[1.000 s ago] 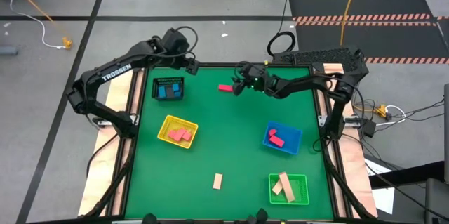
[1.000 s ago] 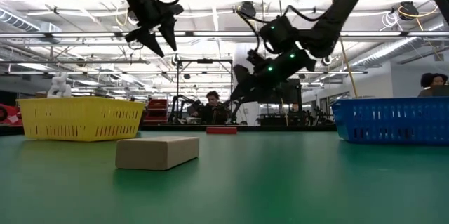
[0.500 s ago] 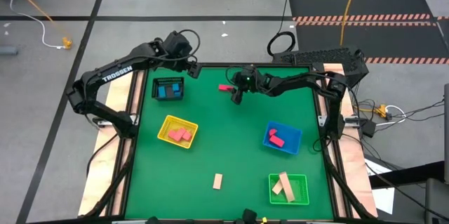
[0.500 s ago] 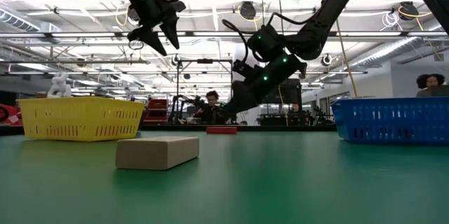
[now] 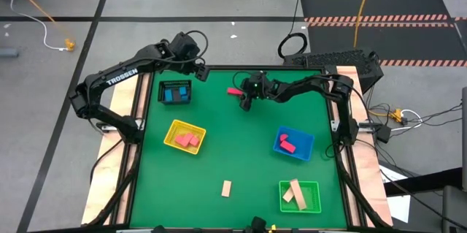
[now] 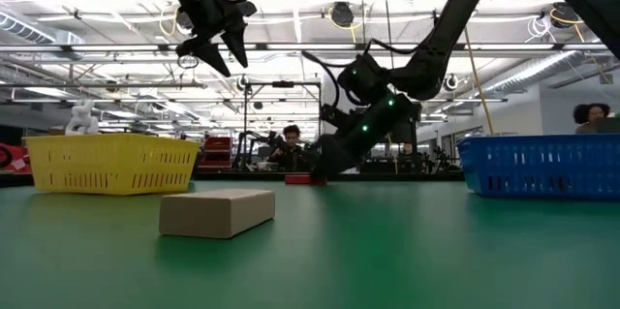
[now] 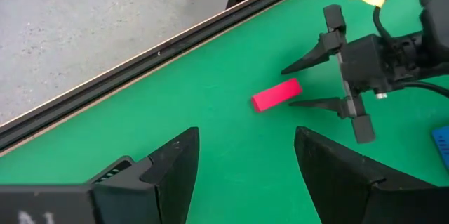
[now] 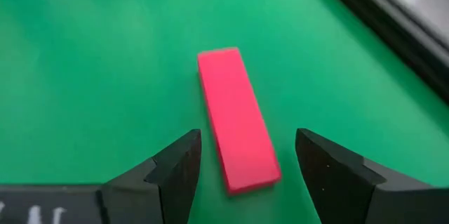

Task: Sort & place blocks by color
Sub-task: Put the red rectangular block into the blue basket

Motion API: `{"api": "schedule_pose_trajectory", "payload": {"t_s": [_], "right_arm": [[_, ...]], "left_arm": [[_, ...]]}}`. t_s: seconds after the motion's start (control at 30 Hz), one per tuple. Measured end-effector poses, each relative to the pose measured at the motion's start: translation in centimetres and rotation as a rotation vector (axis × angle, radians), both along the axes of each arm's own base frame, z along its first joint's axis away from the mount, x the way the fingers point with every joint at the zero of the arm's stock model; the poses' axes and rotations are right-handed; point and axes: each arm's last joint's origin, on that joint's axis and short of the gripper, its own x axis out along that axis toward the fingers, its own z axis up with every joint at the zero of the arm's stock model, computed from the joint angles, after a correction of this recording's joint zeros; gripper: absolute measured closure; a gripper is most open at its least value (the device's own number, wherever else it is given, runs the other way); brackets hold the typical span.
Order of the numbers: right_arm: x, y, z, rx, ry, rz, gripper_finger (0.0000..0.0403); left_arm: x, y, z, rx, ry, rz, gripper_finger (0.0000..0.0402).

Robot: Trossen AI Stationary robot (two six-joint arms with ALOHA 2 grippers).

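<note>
Since a second earlier, the right gripper [image 5: 244, 98] had swung from beside the flat red wooden bar [image 5: 234, 91] down over it, while the left gripper [image 5: 201, 70] had barely shifted near the table's far-left corner. From the high view, the bar lay on the green table [image 5: 241, 160] at the far edge, between the black square tray [image 5: 175, 93] and the right arm; the yellow mesh tray [image 5: 184, 136] held red pieces, the blue tray [image 5: 293, 144] also held red pieces, the green tray [image 5: 300, 196] tan ones, and a pale tan wooden bar [image 5: 227, 188] lay alone near the front. At table height, the right gripper [image 6: 325, 164] reached down to the red bar [image 6: 305, 179], and the left gripper [image 6: 208, 49] hung high, fingers apart. The left wrist camera showed the right gripper's fingers [image 7: 309, 60] spread on either side of one end of the bar [image 7: 276, 95], not touching it. The right wrist camera showed the bar [image 8: 237, 117] lying lengthwise between that arm's open fingers [image 8: 175, 164], nothing yet held. Judging by its look, the bar was light, stiff and smooth-painted; pinching across its narrow width near the middle seemed safest against pivoting.
</note>
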Motion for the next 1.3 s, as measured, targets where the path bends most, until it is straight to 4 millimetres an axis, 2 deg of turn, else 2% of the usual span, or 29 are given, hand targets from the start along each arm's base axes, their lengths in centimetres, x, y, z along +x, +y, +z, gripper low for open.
{"api": "schedule_pose_trajectory", "payload": {"t_s": [0.37,0.6,0.8,1.03,1.3], "right_arm": [[0.1,0.1,0.1,-0.009,-0.010,-0.019,0.0181],[0.3,0.5,0.1,0.061,-0.046,-0.069,0.0181],[0.9,-0.1,0.6,0.092,0.029,-0.083,0.0184],[2.7,-0.9,1.1,0.096,0.188,-0.093,0.0227],[2.1,-1.7,1.0,0.191,0.188,-0.147,0.0300]], "left_arm": [[0.0,0.0,0.0,-0.003,-0.002,0.005,0.0167],[0.0,0.0,0.0,-0.003,-0.002,0.005,0.0167],[0.0,0.0,0.0,-0.001,-0.002,0.003,0.0167],[0.1,0.0,0.0,0.001,-0.009,0.005,0.0167],[0.4,-0.4,0.1,-0.001,-0.013,-0.005,0.0167]]}}
